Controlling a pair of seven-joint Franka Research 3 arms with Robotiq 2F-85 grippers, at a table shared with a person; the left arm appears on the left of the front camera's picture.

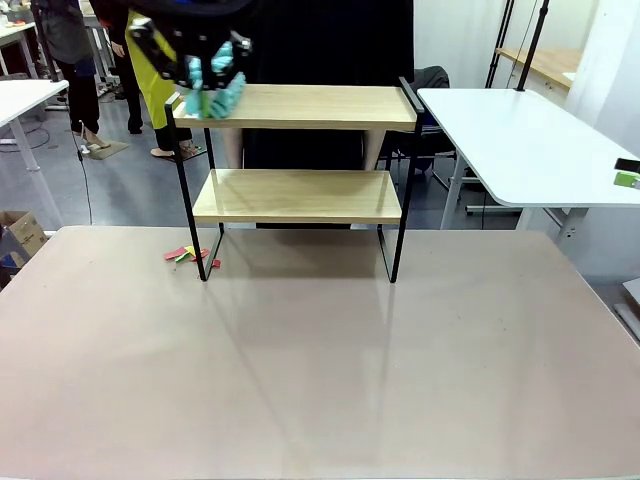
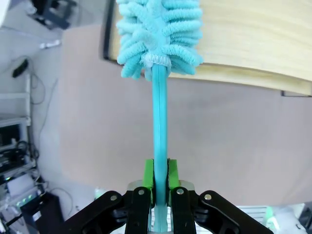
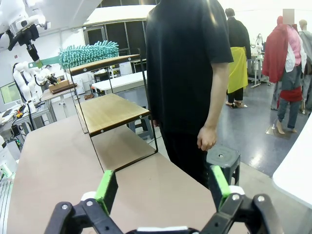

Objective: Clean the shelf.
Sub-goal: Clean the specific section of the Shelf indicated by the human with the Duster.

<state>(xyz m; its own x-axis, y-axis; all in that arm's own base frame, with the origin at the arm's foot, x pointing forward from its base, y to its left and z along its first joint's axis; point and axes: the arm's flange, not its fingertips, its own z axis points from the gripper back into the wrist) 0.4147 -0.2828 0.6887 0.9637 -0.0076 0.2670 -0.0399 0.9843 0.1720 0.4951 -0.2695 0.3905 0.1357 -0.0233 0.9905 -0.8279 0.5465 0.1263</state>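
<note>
Well back on the desk (image 1: 320, 370), slightly left of centre, stands the shelf (image 1: 300, 195). The left tool (image 2: 160, 170) is clamped on the handle of a fluffy teal duster (image 2: 158, 34), whose head is at the left end of the top board. The right tool (image 3: 163, 187) gapes open above the desk. A person (image 3: 187, 73) stands beyond the shelf.

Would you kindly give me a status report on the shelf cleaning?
Left gripper shut on duster, head at shelf top board, left end. Right gripper open. Paper scraps by left leg.
</note>
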